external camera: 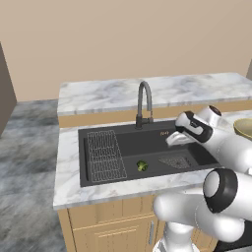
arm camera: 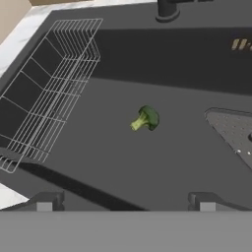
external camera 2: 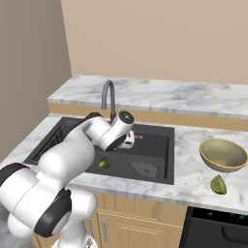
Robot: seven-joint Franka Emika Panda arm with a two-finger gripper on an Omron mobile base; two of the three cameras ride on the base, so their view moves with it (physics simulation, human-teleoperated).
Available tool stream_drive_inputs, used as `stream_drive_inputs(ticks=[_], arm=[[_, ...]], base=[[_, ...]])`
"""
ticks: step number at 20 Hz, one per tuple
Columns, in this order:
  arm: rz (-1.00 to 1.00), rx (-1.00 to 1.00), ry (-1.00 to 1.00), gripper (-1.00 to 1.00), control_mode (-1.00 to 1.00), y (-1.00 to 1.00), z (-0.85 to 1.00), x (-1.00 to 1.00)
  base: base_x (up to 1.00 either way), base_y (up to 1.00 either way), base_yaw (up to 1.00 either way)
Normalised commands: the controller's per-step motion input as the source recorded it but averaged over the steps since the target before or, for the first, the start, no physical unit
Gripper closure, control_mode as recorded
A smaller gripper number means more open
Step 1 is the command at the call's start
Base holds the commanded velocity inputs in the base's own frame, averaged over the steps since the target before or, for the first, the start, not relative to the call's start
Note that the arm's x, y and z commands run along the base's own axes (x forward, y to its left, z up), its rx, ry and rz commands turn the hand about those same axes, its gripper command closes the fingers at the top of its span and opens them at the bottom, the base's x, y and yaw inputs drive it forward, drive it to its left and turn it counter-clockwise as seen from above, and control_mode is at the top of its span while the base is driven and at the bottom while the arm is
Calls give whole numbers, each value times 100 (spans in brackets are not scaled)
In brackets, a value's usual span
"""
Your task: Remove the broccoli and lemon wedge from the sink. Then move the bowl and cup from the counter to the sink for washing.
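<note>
On the floor of the sink, the broccoli lies alone near the middle, between the wire rack on one side and the drain strainer on the other, touching neither. Its dark green head points toward the strainer side in the hand view, the pale stem toward the rack. The left base view shows the floret just beside the strainer's near corner; the right base view shows it just to the right of the arm's forearm.

Above the basin, the gripper hangs over the sink's front portion, jaws spread wide and grasping nothing; both fingertips appear at the bottom of the hand view with bare sink floor between them. The broccoli sits ahead of the fingertips, well apart from them. In the left base view the hand is seen over the strainer end of the basin.

Behind the basin, the dark curved faucet stands at the rear rim.

On the counter, to the right of the sink, the bowl rests upright. The lemon wedge lies on the counter just in front of the bowl, near it but not visibly touching. The left base view shows the bowl's rim at its right edge, partly behind the arm.
</note>
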Motion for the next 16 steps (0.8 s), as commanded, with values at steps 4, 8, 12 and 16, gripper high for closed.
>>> stream_drive_inputs(ticks=[4, 8, 12, 16], arm=[[1, 0, 0, -100, -100, 18, -14, 10], [2, 0, 0, -100, -100, 16, -14, 7], [1, -1, 0, -100, -100, 15, -13, 3], [0, -1, 0, -100, -100, 12, -14, 4]], base=[[0, 0, 0], [0, 0, 0], [0, 0, 0], [0, 0, 0]])
